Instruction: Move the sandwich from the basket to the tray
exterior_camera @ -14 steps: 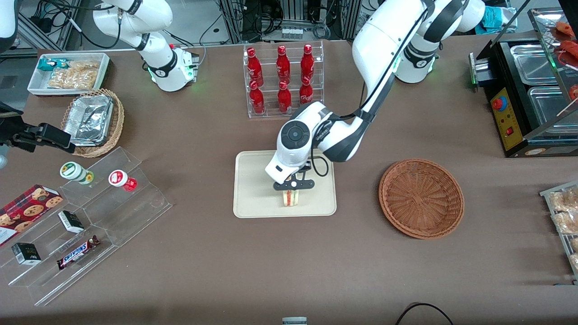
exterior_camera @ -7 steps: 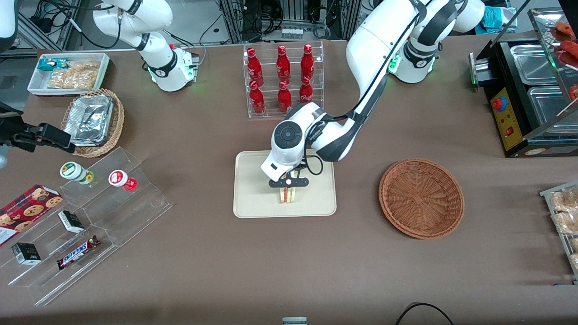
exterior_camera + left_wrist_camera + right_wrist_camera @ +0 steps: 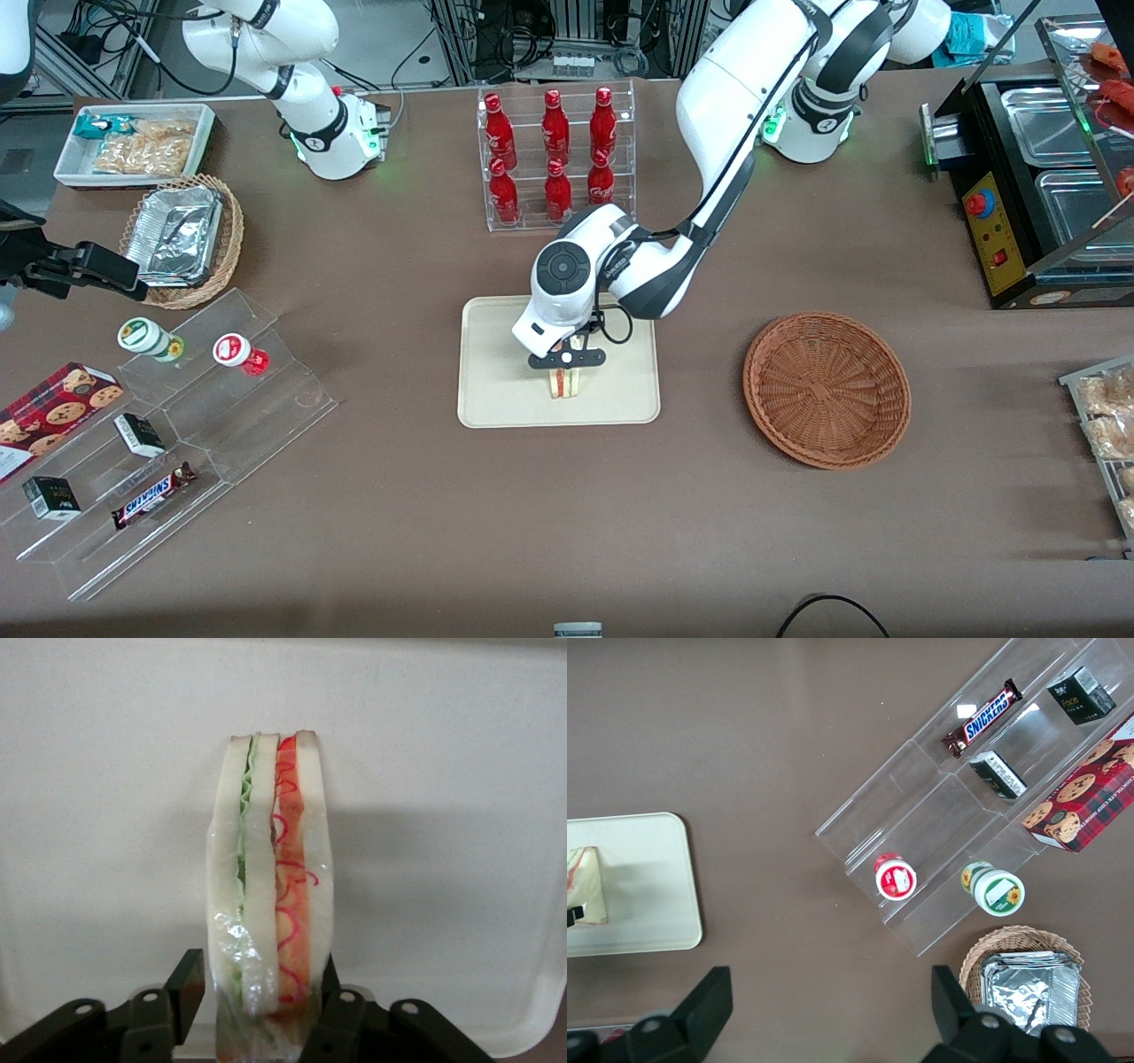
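Your arm's wrist hid most of the gripper [image 3: 567,359] and the top of the sandwich [image 3: 563,383] from the front camera, leaving only the wedge's lower cut edge visible on the tray [image 3: 496,390]. The wrist camera showed you the sandwich [image 3: 270,895] standing on edge over the smooth cream plastic, its white bread, green and red-orange layers wrapped in glossy film, with the black fingers [image 3: 182,988] clamped on its two faces. The round reddish-brown wicker basket [image 3: 827,388] sat well apart, toward the working arm's end.
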Controlling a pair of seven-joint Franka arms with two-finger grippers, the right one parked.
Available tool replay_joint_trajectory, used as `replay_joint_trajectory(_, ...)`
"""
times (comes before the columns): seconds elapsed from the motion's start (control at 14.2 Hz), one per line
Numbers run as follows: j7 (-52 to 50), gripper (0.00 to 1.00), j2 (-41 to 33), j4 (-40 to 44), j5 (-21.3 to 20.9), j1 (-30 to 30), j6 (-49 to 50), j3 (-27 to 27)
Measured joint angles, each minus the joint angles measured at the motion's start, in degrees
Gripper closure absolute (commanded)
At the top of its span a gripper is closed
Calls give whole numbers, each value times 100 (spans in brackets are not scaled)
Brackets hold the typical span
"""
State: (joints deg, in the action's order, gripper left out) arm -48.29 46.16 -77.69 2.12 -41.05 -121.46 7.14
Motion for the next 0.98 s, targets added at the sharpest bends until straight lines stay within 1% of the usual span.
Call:
replay_joint_trajectory(0.14,-52,0,-74,90,-2,1,88,-11)
replay_joint_trajectory(0.28,-327,0,-320,194,-43,5,506,-40)
replay_joint_trajectory(0.35,-437,0,-512,221,-134,10,780,-85)
replay_joint_trajectory(0.42,-520,0,-714,225,-224,15,1079,-172)
replay_joint_trajectory(0.56,-621,0,-1012,210,-276,33,1532,-405)
replay_joint_trajectory(0.77,-638,0,-1263,-129,-294,111,1690,-754)
replay_joint_trajectory(0.84,-559,0,-1373,-331,-302,242,1690,-809)
replay_joint_trajectory(0.98,-27,0,-1667,-733,-302,635,1690,-833)
